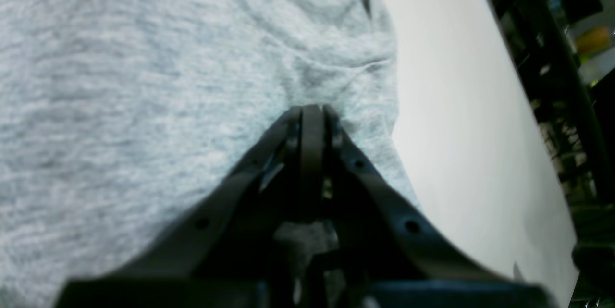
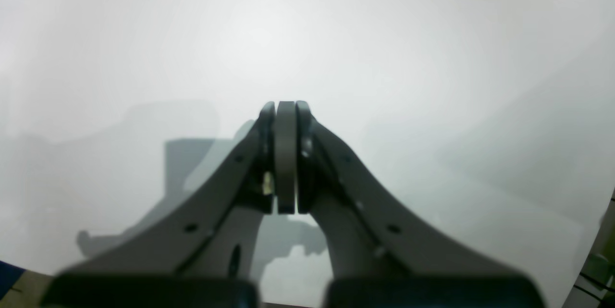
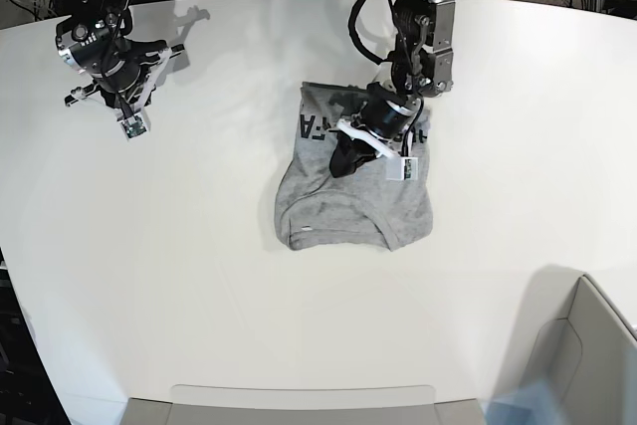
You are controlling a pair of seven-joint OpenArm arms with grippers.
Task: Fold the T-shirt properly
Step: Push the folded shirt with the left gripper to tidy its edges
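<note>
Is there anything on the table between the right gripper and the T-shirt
Nothing visible. Only bare white table lies between the shut right gripper and the T-shirt. The left gripper is over the shirt's far side, not in that path.

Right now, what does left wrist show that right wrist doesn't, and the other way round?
Left wrist only: the grey T-shirt filling most of the frame, the left gripper with jaws shut, tips pressed into a puckered fold of the cloth near its edge, and dark clutter past the table's edge.

Right wrist only: the right gripper, jaws shut on nothing, over bare surface carrying its own shadow; no cloth in sight.

Both: the white table, and black jaws closed together in the middle of the frame.
</note>
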